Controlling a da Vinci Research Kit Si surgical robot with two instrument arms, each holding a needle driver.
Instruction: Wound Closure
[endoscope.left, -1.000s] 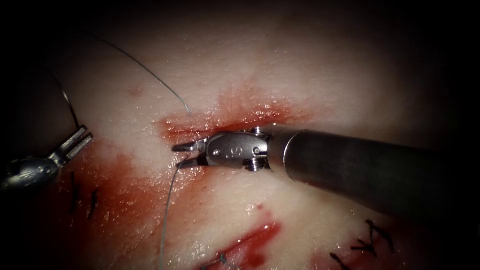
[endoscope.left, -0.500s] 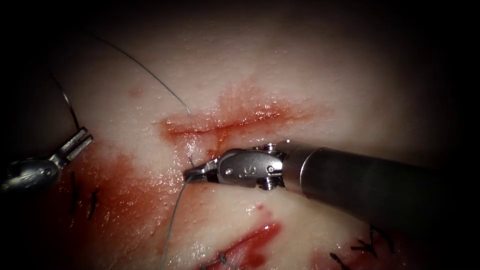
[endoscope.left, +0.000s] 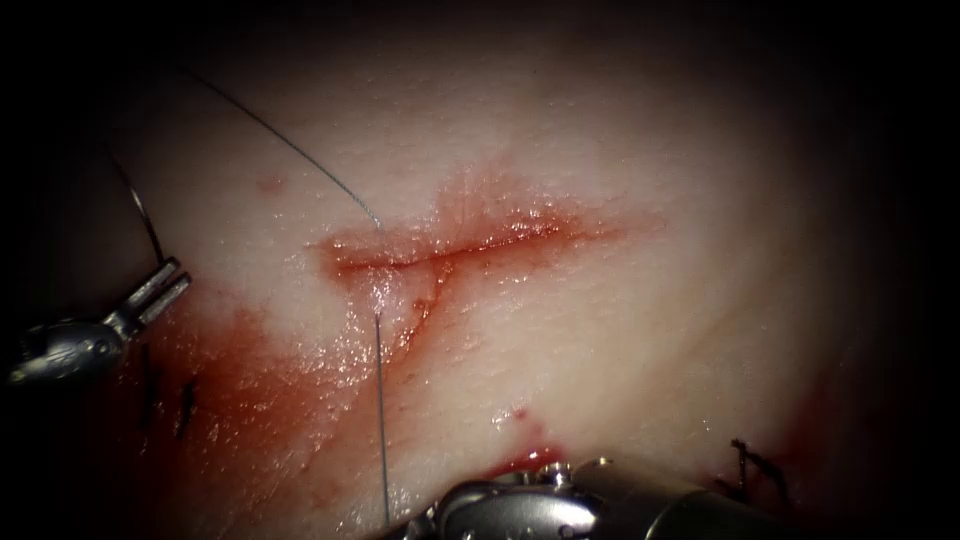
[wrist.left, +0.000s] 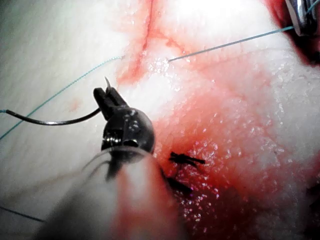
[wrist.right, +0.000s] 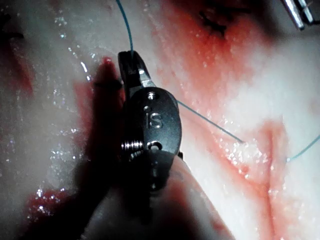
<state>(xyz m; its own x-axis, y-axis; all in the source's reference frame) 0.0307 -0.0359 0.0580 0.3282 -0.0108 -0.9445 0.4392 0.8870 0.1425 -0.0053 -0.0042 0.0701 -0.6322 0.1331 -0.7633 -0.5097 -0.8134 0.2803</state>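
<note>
The needle (wrist.left: 50, 121) is held clear of the tissue (endoscope.left: 620, 330) near its tip by the left tool (endoscope.left: 160, 290), while the thread (endoscope.left: 381, 420) is clamped in the closed right tool (wrist.right: 131, 62), drawn taut from the cut (endoscope.left: 450, 250).

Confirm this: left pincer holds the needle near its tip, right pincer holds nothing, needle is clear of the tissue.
Wrong on the right pincer: the right wrist view shows it shut on the thread. The rest stands: left pincer grips the needle near its tip, clear of the tissue.
</note>
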